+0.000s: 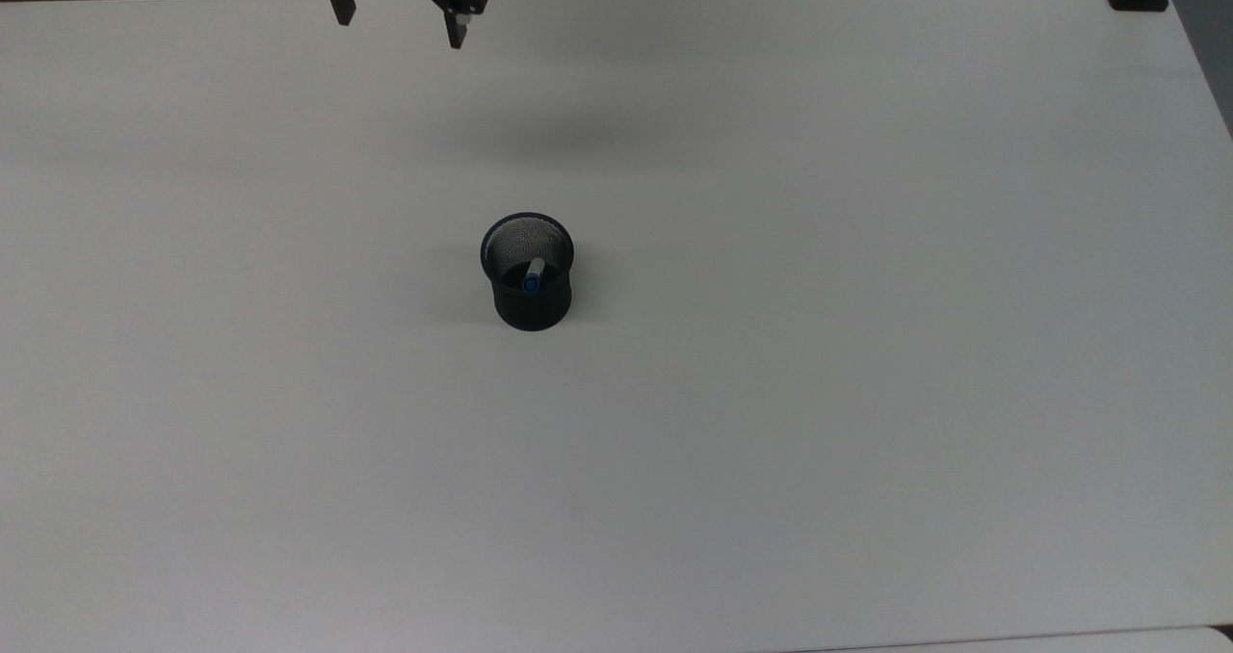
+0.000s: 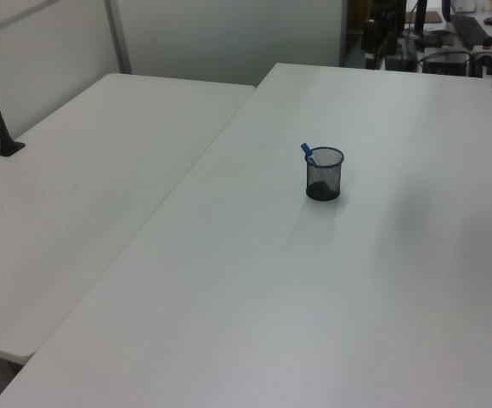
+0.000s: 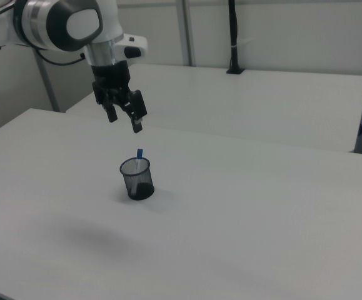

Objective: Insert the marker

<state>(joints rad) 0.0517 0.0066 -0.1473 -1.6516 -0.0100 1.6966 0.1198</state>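
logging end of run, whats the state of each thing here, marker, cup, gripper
marker: standing tilted inside the cup, blue end poking above the rim
black mesh cup: upright on the white table, holding the marker
gripper: open, holding nothing, raised well above the table and off to one side of the cup

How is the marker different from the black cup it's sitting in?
The marker is thin, white and blue; the mesh cup is wide and black. The marker leans against the rim with its blue end poking out; the cup stands upright on the table. Both are apart from the open pincer.
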